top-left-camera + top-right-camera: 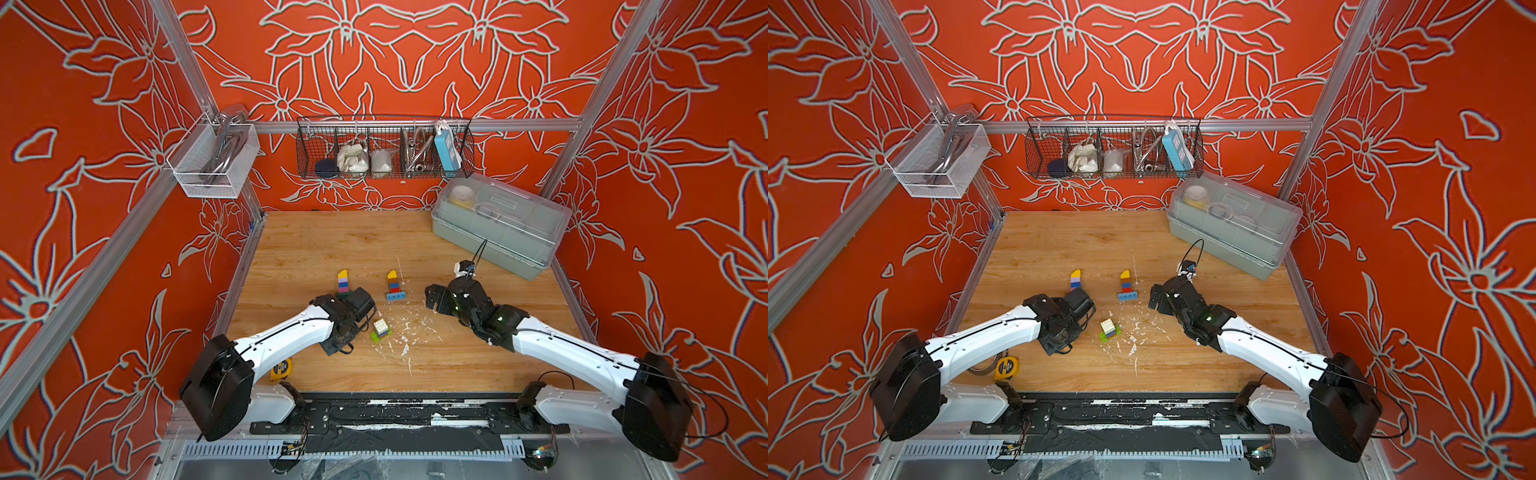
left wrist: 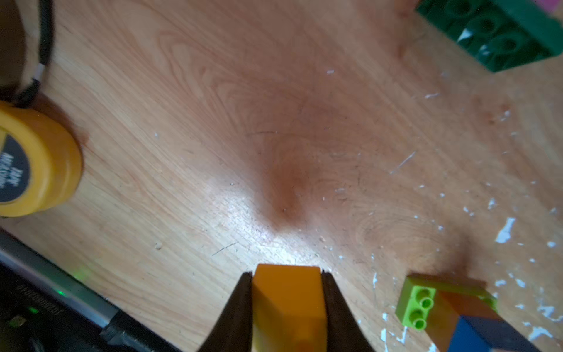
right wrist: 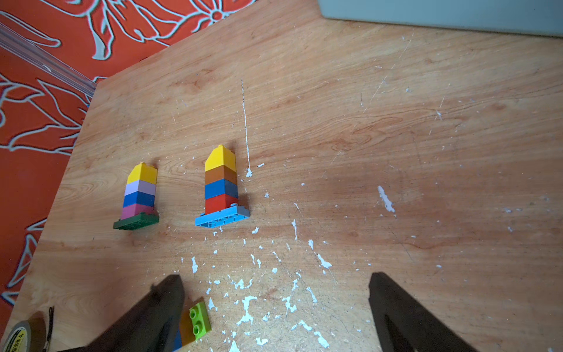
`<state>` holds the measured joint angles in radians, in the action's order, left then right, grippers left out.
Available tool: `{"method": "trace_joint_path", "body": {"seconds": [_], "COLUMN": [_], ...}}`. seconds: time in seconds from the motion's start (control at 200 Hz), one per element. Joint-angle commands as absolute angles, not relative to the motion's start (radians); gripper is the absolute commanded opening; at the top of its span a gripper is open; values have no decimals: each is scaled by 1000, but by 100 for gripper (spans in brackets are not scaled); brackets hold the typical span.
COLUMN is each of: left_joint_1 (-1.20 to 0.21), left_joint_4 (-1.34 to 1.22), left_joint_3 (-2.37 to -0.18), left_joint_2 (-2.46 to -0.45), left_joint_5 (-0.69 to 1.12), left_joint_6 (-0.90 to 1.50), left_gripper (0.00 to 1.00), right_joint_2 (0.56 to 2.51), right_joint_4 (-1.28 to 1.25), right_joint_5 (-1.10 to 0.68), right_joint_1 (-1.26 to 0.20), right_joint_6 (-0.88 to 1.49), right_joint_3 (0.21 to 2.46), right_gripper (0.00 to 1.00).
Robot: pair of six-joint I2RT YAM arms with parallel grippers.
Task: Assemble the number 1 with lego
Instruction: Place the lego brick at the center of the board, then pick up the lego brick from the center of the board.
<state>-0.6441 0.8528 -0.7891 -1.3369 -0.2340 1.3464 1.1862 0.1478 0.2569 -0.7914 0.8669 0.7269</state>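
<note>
As three stacks (image 1: 343, 282) (image 1: 394, 286) (image 1: 381, 330) lie, one brick (image 2: 288, 304) is gripped

The brick (image 2: 288, 304) is orange-yellow, the walls (image 1: 83, 208) red (pale flower outlines).

Robot test cell, likely lab: aluminium frame (image 1: 415, 125), printed orange walls (image 1: 83, 216), wire basket (image 1: 316, 143) (power strip (image 1: 446, 151) inside), wooden tabletop (image 1: 332, 241).

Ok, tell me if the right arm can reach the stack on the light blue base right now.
Probably yes: the right gripper is open and empty, and only table with white flecks lies between it and the light-blue-based stack.
</note>
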Motion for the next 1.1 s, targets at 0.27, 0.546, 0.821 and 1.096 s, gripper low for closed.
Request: {"method": "trace_joint_path", "body": {"seconds": [0.27,0.546,0.821,1.096], "left_joint_1": [-603,-601,-601,-592], "left_joint_4": [696,771,810,802], "left_joint_3": [-716,-744,-759,-762], "left_joint_2": [-1450,-1438,-1357,-1346], "left_joint_5": [-144,-126,-96,-40], "left_joint_6": [1329,1353,1365,1332], "left_gripper": [6,36,54,54], "right_joint_2": [1225,1227,1215,1209], "right_joint_4": [146,146,148,152], "right_joint_5": [232,226,226,225], "right_joint_1": [-788,-787,-788,-788], "right_joint_6": [848,846,850,850], "right_joint_3": [776,779,776,775], "right_gripper": [100,100,100,100]}}
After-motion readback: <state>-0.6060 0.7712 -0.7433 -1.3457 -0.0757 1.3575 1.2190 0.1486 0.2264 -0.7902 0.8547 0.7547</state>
